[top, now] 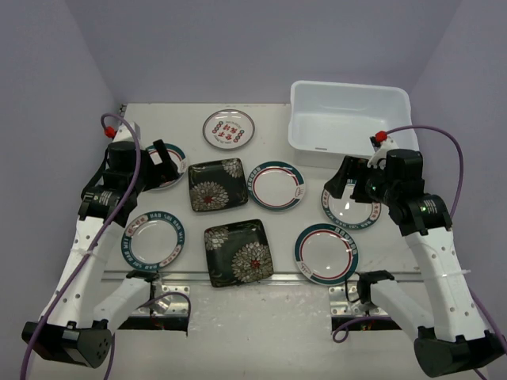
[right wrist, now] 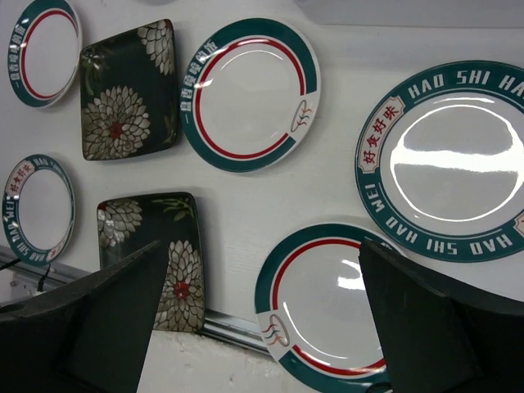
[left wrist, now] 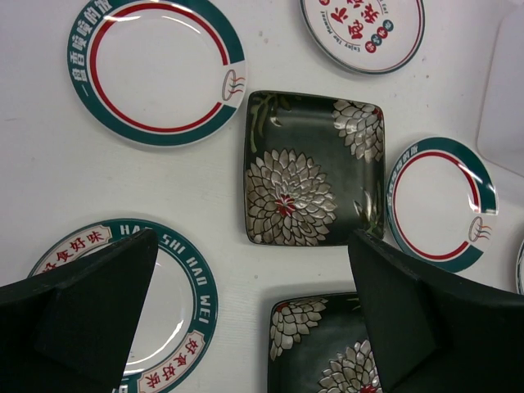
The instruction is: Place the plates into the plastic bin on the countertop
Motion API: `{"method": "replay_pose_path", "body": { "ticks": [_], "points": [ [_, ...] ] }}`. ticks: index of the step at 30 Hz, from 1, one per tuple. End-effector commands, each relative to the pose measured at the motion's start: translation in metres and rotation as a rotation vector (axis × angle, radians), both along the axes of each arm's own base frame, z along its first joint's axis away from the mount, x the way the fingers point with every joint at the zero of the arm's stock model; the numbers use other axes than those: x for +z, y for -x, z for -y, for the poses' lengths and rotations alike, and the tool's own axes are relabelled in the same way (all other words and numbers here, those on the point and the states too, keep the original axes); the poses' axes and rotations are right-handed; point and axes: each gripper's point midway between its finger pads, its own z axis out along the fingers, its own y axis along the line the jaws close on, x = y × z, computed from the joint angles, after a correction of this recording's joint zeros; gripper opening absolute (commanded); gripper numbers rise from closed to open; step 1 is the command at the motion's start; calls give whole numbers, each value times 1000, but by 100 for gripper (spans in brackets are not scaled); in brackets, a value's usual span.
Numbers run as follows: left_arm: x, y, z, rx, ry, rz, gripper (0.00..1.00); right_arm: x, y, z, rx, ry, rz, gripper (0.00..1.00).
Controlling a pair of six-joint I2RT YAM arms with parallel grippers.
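a: what sits nearest the arms?
b: the metal rail along the counter's near edge. just past it is a row of three: a near-left teal plate, a near black plate and a near-right teal plate.
a: is the square one lined up with the rail?
b: no, its edges are skewed a little to it (the corners point off-axis), flower side up.
a: and the hands?
b: one row further. the left hand hangs above the far-left teal plate, fingers spread wide, gripping nothing. the right hand hangs above the right teal plate, likewise spread and carrying nothing.
a: between them?
b: a far black plate, turned only slightly, just beside a middle teal plate.
a: furthest back?
b: a red-patterned plate towards the left, and the bin at the far right corner, mouth up, its long axis running left to right along the counter's far edge. every plate lies flat on the counter, outside the bin.
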Motion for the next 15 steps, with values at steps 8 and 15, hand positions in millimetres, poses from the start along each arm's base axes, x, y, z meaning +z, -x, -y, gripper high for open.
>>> {"method": "replay_pose_path", "body": {
  "ticks": [8, 15],
  "points": [
    [11, -3, 1, 8, -4, 38, 100, 0, 7, -42, 235, -154, 54, 99],
    [2, -7, 8, -13, 27, 21, 100, -52, 23, -95, 382, -296, -123, 99]
  ]
}}
